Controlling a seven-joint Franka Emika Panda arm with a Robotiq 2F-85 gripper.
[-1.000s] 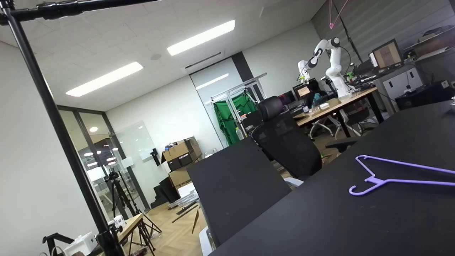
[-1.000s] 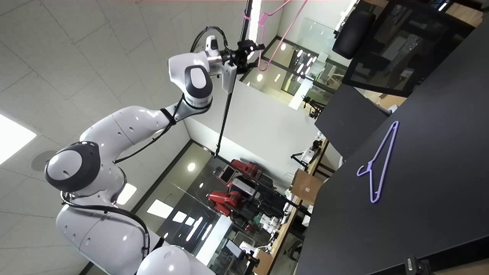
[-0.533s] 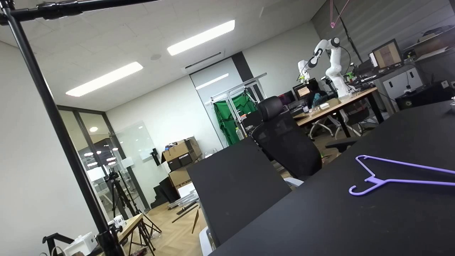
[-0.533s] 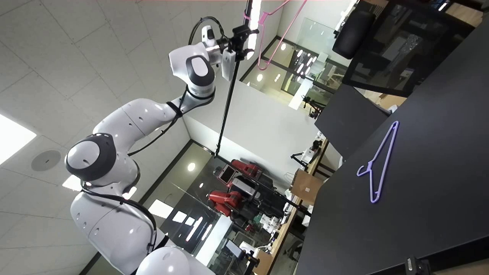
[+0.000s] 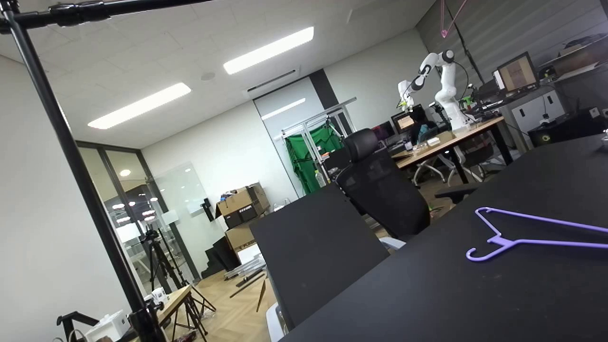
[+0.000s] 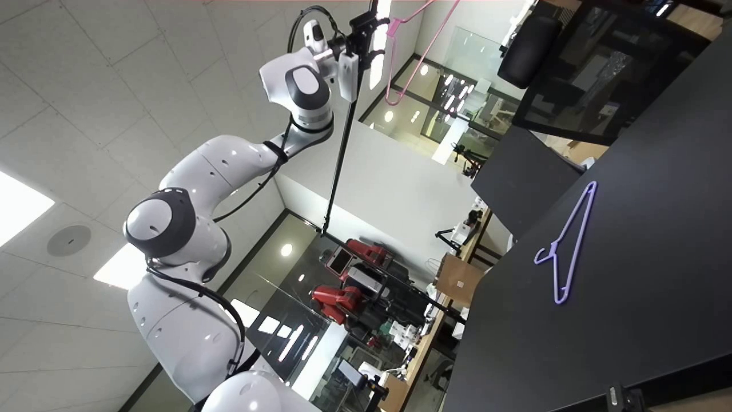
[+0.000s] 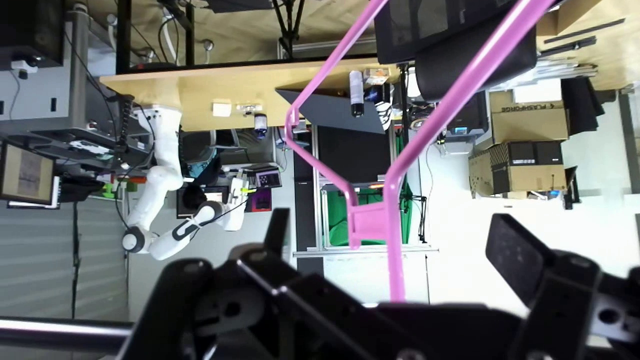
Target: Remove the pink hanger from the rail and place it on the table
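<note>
Stacked cardboard boxes [image 7: 529,125] stand in the background, contents hidden. The pink hanger [image 6: 393,27] hangs at the rail [image 6: 343,147], well above the bench [image 6: 635,274], its neck end toward the pincer [image 6: 381,38], whose fingers stand apart, the neck between them in the wrist view. In an exterior view the hanger's long axis slants from upper right to lower left; its rods are slim, glossy pink

The 2 fingers [image 7: 520,255] (and arm [image 6: 207,237]) neared the pink hanger's neck [image 7: 371,221].

This is a robotics lab: a white arm [image 7: 150,197] stands on a wooden desk [image 7: 210,92] near monitors [image 7: 27,175].
</note>
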